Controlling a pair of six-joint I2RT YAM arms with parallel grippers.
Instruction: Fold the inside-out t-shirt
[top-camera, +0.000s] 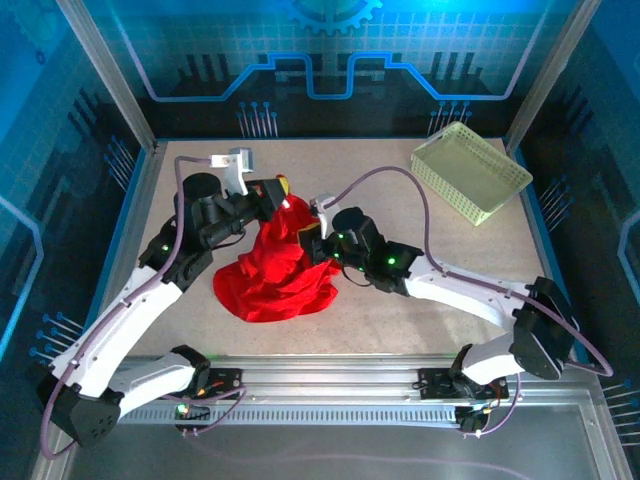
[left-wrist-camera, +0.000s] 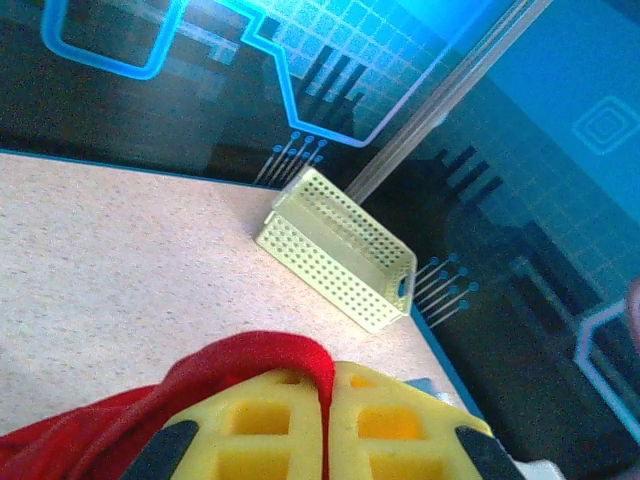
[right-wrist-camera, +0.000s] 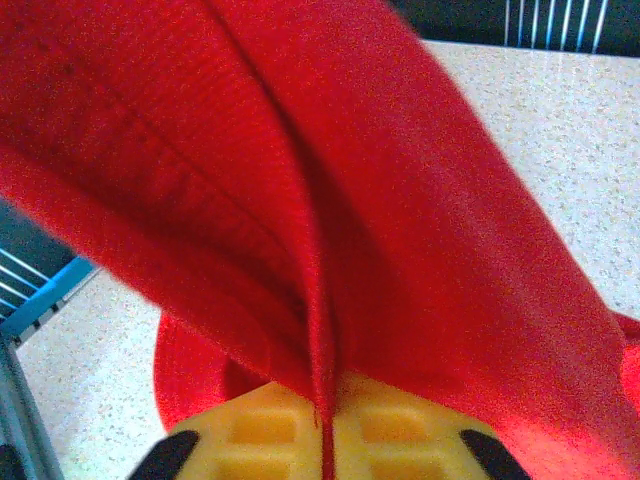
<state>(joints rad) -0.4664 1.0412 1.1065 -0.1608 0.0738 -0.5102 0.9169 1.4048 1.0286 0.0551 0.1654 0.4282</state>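
Risk: either thin pinch could slip if the arms pull apart, dropping the cloth; twisted layers could fold crooked.
Item: red t-shirt (top-camera: 272, 272), heaped mid-table (top-camera: 400, 310), top lifted.
Left pincer (left-wrist-camera: 328, 405): clamped on its upper edge.
Right pincer (right-wrist-camera: 325, 415): clamped on a fold just beside; shirt hangs below both.
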